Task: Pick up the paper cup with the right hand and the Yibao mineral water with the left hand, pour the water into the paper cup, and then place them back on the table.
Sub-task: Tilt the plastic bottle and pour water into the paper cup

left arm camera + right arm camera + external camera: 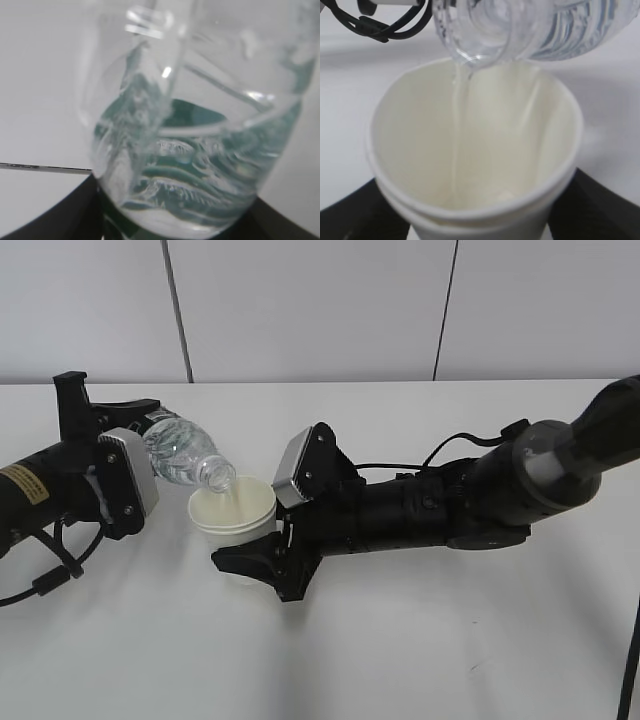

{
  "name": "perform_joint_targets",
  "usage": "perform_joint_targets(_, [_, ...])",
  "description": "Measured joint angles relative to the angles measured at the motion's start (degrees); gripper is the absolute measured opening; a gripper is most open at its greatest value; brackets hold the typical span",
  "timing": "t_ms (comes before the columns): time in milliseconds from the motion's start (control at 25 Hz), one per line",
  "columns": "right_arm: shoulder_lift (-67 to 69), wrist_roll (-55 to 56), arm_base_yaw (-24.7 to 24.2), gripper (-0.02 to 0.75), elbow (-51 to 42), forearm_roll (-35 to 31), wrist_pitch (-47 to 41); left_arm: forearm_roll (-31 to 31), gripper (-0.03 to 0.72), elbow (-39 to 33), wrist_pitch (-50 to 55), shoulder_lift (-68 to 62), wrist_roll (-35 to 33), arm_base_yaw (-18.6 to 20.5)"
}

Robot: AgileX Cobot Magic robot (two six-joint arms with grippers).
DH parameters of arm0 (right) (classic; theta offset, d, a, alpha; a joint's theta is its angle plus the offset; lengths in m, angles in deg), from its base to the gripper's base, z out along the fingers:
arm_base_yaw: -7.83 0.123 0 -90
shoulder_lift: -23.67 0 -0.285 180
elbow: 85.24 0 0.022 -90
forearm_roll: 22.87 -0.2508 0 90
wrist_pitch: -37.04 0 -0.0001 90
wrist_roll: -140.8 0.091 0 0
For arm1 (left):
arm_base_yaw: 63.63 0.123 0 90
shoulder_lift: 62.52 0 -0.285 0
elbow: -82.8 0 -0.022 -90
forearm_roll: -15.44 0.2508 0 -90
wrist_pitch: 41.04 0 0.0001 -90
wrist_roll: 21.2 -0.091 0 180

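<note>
My left gripper [128, 445] is shut on the Yibao mineral water bottle [187, 456], tilted with its open mouth down over the paper cup [233, 508]. In the left wrist view the bottle [200, 125] fills the frame, its green label showing through the water. My right gripper [262, 558] is shut on the cup and holds it just above the table [400, 660]. In the right wrist view a thin stream runs from the bottle mouth [480, 37] into the cream inside of the cup [475, 150].
The white table ends at a grey panelled wall [320, 310] behind. Black cables [45, 575] hang from the left arm; more cables [380, 22] show in the right wrist view.
</note>
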Motion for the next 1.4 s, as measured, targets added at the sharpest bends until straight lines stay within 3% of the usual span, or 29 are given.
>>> perform_joint_targets(1400, [0.0,-0.03,0.0,0.558,0.0,2.23,-0.22,-2.11,0.38,-0.21,0.01,3.1,-4.9,0.0])
